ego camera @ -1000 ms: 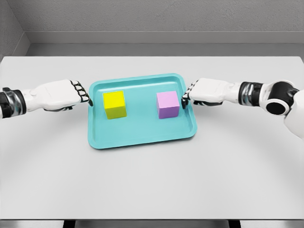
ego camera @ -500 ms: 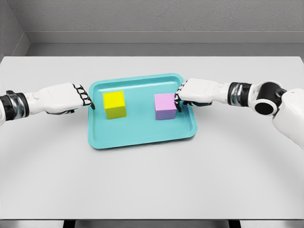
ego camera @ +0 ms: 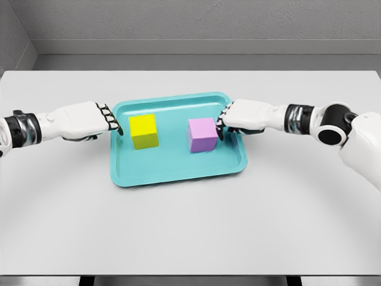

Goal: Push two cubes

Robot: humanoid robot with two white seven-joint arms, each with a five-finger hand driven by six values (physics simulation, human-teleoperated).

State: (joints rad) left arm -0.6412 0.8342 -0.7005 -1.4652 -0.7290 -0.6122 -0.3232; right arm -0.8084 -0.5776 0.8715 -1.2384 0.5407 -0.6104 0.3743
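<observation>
A yellow cube (ego camera: 143, 130) and a purple cube (ego camera: 202, 134) sit on a teal tray (ego camera: 178, 170) in the head view. My left hand (ego camera: 113, 124) reaches over the tray's left rim, its curled fingers a short gap from the yellow cube. From the right, my right hand (ego camera: 221, 125) is inside the tray with curled fingertips pressed against the purple cube's right face. Neither hand holds anything.
The tray lies in the middle of a pale grey table (ego camera: 190, 226). A grey wall (ego camera: 196, 24) runs behind the table's far edge.
The right hand has pushed the purple cube leftward across the tray. The left hand has crept right toward the yellow cube, which has not moved.
</observation>
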